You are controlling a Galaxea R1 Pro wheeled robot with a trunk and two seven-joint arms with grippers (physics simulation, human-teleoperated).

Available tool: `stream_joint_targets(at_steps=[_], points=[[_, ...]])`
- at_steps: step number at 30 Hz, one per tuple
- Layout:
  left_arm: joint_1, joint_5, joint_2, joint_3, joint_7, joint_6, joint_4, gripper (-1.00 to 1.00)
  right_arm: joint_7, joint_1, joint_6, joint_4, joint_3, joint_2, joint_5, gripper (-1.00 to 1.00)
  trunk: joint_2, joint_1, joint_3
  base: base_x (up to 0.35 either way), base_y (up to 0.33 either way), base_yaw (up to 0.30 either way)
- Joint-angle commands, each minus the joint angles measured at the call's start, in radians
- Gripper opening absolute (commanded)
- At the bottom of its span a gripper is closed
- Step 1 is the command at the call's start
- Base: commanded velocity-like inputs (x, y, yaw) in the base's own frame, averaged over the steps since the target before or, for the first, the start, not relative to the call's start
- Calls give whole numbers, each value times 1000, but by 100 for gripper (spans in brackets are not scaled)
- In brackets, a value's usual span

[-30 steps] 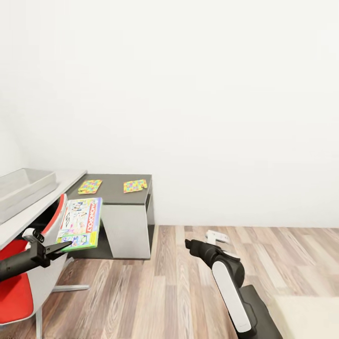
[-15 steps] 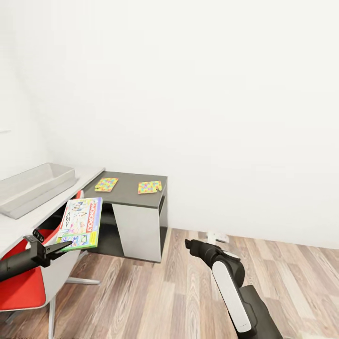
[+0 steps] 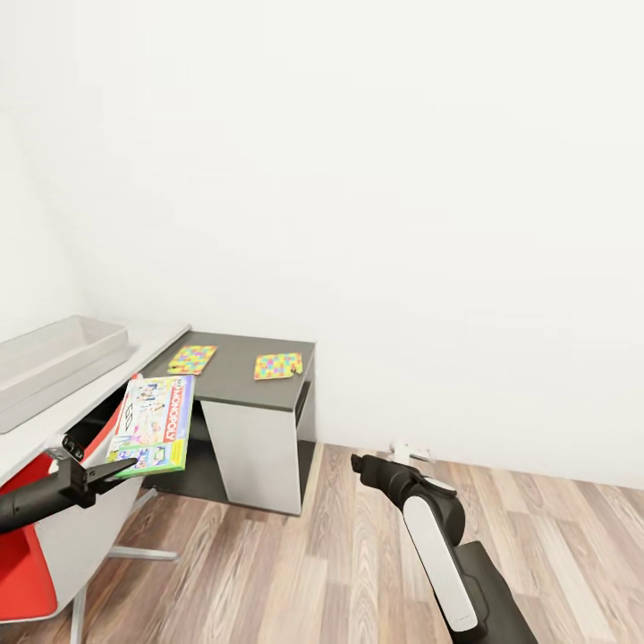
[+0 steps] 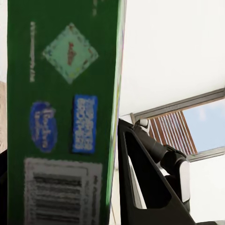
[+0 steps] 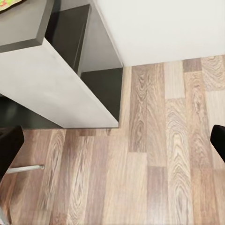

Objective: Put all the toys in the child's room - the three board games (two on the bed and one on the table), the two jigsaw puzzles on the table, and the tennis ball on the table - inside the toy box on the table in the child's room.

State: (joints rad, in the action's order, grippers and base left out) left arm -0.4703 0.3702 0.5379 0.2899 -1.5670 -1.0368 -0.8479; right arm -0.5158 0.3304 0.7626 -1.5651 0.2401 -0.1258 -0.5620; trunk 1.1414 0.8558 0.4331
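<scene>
A: Where is the game?

B: In the left gripper, held up on edge above the red chair, just in front of the table. The wrist view shows its narrow green side between the two fingers. The fingers are clamped on the box's lower edge, which is likely why it stands upright rather than lying flat.

A: Why carry it so high?

B: Probably to clear the chair and the table edge on the way to the toy box, which sits on the white top near the left arm.

A: And the puzzles?

B: Both lie flat on the dark corner section, one nearer the toy box, the other near the far edge, well apart.

A: The right gripper?

B: It hangs over the floor. Its fingertips stand wide apart with nothing between them, kept free, it seems, for a later pick.
</scene>
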Motion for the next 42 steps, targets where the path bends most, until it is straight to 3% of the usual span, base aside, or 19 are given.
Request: stream_joint_targets(at_steps=[1,16,42], points=[[-1,1,0,0,-4,-10,0,-100,-10,1,2,-1,1,0,-10,100,1,1,1,279,-1,0],[-1,3,0,0,-4,-10,0,-100,-10,1,3,-1,1,0,-11,100,1,1,2,212,0,0],[-1,4,1,2,-4,-10,0,-100,-9,1,-24,-2,3,1,-11,100,-181,-99,-80,2,0,0]])
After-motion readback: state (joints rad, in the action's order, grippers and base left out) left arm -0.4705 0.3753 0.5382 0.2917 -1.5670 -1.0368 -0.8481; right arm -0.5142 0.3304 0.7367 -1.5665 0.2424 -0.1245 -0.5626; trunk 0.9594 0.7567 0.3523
